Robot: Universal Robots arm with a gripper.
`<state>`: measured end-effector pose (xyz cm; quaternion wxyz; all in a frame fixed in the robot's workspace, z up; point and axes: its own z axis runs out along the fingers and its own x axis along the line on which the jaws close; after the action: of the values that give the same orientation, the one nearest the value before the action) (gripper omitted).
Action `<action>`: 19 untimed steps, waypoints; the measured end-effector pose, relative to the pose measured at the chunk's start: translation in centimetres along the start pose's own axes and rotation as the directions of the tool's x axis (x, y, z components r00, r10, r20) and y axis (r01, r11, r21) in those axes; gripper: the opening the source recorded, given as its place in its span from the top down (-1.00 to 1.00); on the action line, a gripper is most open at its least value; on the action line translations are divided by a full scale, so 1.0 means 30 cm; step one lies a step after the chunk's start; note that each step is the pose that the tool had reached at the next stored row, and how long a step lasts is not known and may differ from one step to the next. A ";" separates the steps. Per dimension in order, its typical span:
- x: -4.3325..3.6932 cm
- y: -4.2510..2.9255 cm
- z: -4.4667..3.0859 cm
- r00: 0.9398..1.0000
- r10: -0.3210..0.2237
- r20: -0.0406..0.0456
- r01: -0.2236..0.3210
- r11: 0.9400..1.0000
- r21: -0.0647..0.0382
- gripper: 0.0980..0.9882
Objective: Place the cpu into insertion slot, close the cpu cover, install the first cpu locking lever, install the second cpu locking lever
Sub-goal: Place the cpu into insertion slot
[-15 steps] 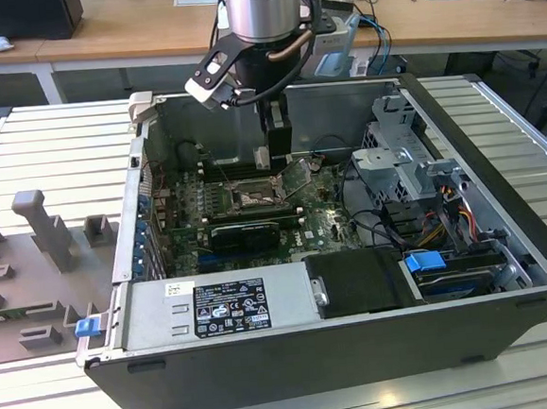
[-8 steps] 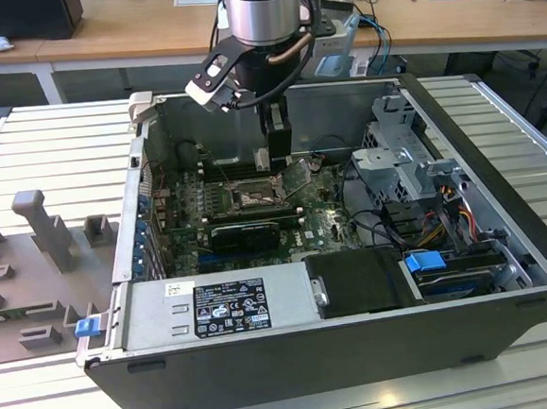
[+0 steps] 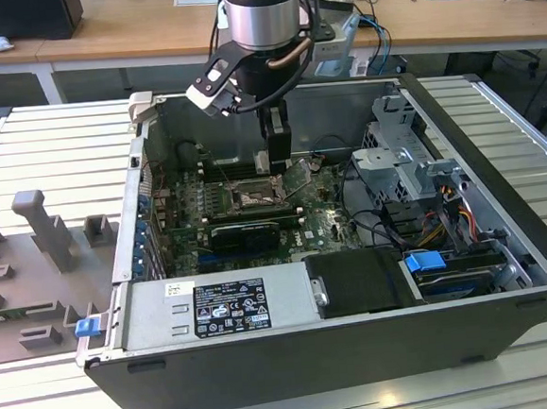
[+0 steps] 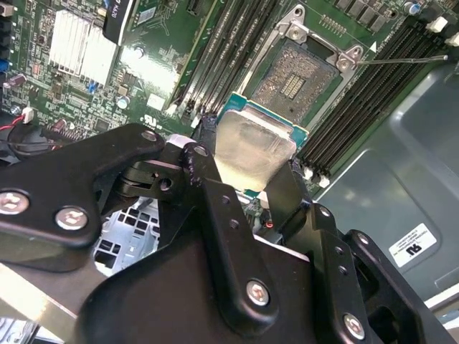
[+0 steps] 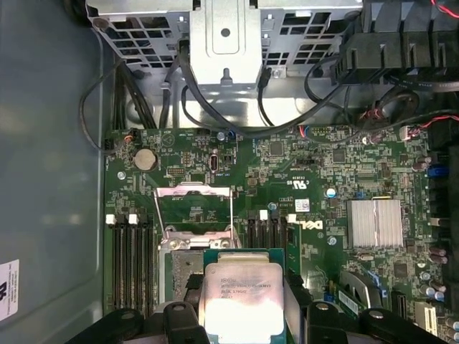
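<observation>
Second wrist view has the hand (image 4: 247, 172) pinching the cpu (image 4: 254, 143) by two opposite edges, silvery top up, held off the board (image 4: 165, 29) and near the slot (image 4: 294, 82), which lies open with its contact field exposed; the chip is not seated. From the exterior view the hand (image 3: 275, 162) hangs inside the case (image 3: 361, 349) just over the slot (image 3: 254, 196). The main risk, as I judge it, is the landing: if the chip comes down tilted, turned the wrong way or offset from the frame, a corner would dig into the fine contacts and bend them. The grip is only on thin edges, so a small slip could let the chip rotate or drop early. The fingers (image 4: 211, 193) are bulky beside the chip and the memory slots (image 4: 215, 64) flank the slot closely, so a descent off line could knock them. In the first wrist view the cover (image 5: 193, 190) looks raised beyond the slot; if it fell forward it could trap the chip crooked
</observation>
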<state>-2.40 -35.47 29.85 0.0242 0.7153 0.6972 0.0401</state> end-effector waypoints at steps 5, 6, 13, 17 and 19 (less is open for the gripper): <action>0.000 -0.001 0.007 1.000 0.000 0.000 0.000 1.000 0.000 0.04; 0.002 -0.003 0.011 1.000 0.000 0.000 0.000 1.000 0.000 0.04; 0.029 -0.020 0.060 1.000 -0.002 0.000 0.002 1.000 0.000 0.04; 0.032 -0.038 0.085 1.000 -0.017 -0.002 0.017 1.000 0.000 0.04; 0.032 -0.046 0.095 1.000 -0.017 -0.002 0.017 1.000 0.000 0.04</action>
<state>-3.49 -34.42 26.92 0.0238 0.7094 0.7033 0.0407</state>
